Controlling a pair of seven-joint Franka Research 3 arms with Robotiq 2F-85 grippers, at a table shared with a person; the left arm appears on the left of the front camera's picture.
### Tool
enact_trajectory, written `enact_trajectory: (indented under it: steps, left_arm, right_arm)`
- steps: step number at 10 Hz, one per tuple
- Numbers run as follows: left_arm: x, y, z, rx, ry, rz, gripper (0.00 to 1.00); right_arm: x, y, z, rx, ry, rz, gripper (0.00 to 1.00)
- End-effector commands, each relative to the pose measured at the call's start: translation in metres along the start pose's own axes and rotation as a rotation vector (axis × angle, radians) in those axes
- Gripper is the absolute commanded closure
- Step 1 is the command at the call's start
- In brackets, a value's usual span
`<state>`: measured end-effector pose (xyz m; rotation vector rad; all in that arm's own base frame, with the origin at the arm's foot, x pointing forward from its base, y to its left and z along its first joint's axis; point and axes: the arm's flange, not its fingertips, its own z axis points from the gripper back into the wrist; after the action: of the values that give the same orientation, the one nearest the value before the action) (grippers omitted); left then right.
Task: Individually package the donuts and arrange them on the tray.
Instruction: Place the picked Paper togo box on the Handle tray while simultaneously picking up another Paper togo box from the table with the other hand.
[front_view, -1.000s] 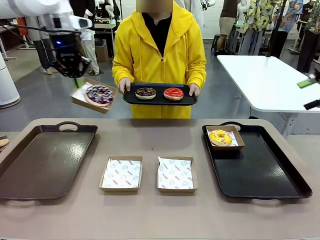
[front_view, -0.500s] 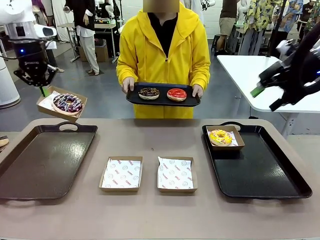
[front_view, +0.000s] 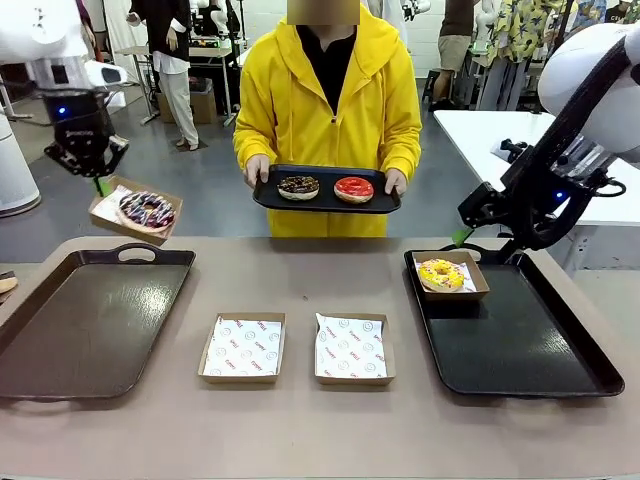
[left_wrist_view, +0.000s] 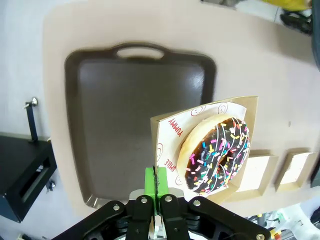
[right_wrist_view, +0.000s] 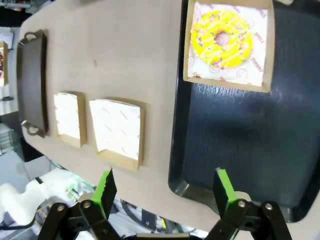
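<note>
Cardboard box (left_wrist_view: 253, 125) with sprinkled donut (left_wrist_view: 216, 155) hangs pinched by left gripper (left_wrist_view: 156, 176).

Left hand (left_wrist_view: 156, 176) clamped, held high; right hand (right_wrist_view: 165, 186) spread, seemingly lower

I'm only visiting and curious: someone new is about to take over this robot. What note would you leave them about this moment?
Left claw: shut on the rim of a square brown cardboard box carrying the chocolate donut with purple-white sprinkles, in the air near the brown tray.
Right claw: open, holding nothing, over the large black tray.
Done: yellow-glazed donut is boxed on that large black tray.
Left to do: set down the sprinkle box. The person's small black tray holds the tan-crumb chocolate donut and red-glazed donut, unboxed. Two paper-lined boxes wait mid-table.
</note>
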<state>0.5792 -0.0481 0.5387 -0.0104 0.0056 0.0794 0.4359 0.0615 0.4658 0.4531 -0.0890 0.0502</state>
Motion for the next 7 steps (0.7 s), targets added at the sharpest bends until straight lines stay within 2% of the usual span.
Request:
enact_trajectory:
  steps: [1,2,7]
  left_arm:
    - [0.020,-0.059,0.043,0.020,-0.041,-0.016,0.99]
    - [0.000,0.000,0.000,0.000,0.000,0.000,0.99]
    - [0.000,0.000,0.000,0.000,0.000,0.000,0.99]
  right_arm:
    - [-0.001,0.006,0.003,-0.004,-0.007,0.011,0.00]
    - [-0.001,0.006,0.003,-0.004,-0.007,0.011,0.00]
    - [-0.001,0.006,0.003,-0.004,-0.007,0.011,0.00]
